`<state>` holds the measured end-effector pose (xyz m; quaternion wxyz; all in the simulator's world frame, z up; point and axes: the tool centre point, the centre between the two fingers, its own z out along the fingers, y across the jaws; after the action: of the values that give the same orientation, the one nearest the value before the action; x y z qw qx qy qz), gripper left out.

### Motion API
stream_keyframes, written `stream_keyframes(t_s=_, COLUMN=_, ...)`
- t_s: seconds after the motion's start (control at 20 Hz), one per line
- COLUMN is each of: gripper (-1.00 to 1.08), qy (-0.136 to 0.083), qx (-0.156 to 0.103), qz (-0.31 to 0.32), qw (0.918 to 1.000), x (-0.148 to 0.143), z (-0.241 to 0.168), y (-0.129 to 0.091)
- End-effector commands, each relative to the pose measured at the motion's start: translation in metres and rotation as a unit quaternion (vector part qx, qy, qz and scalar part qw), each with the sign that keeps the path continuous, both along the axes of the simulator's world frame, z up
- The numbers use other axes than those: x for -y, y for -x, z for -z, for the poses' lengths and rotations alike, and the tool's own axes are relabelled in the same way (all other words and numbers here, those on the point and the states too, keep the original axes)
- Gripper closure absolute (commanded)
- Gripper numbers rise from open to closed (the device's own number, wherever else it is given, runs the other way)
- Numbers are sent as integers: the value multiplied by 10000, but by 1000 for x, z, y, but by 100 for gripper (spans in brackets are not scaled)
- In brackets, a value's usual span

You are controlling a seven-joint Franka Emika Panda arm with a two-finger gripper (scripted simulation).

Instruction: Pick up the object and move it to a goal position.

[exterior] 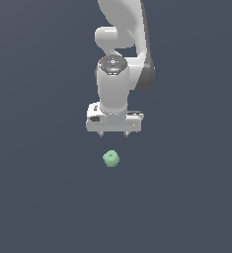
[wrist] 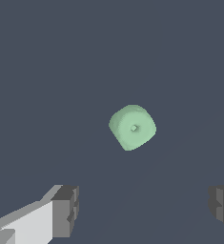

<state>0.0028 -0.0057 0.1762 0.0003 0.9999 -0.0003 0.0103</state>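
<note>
The object (exterior: 111, 158) is a small pale mint-green rounded lump with a faint dimple, lying on the dark grey floor. In the wrist view the object (wrist: 132, 127) shows its dimple facing the camera. My white gripper (exterior: 114, 134) hangs above and just behind it, fingertips pointing down and spread wide apart, open with nothing between them. The wrist view shows the gripper (wrist: 144, 209) with its grey fingertips (wrist: 66, 210) far apart, the lump lying ahead of the gap and apart from both.
The flat dark grey floor (exterior: 38, 197) stretches all around. The white arm (exterior: 125, 34) rises behind the gripper toward the top of the exterior view.
</note>
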Motion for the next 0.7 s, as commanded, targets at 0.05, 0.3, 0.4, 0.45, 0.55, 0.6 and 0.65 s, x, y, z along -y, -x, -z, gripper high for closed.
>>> stream_keyframes(t_s=0.05, gripper=-92, qy=-1, qx=0, qz=-3, qw=10000, x=0, z=0, y=0)
stream_keyframes(t_s=0.3, gripper=-92, qy=-52, qx=15, qz=-101, qw=9999, x=-6, z=-3, y=-2)
stream_keyframes(t_s=0.4, gripper=-92, qy=-82, qx=23, qz=-145, qw=9999, x=-9, z=-6, y=-2)
stream_keyframes(t_s=0.45, gripper=-92, qy=-93, qx=27, qz=-157, qw=9998, x=-11, z=-6, y=-2)
stream_keyframes(t_s=0.55, gripper=-92, qy=-110, qx=32, qz=-164, qw=9998, x=-12, z=-8, y=-3)
stream_keyframes(t_s=0.6, gripper=-92, qy=-114, qx=33, qz=-159, qw=9998, x=-13, z=-9, y=-2)
stream_keyframes(t_s=0.65, gripper=-92, qy=-114, qx=33, qz=-153, qw=9998, x=-13, z=-9, y=-2)
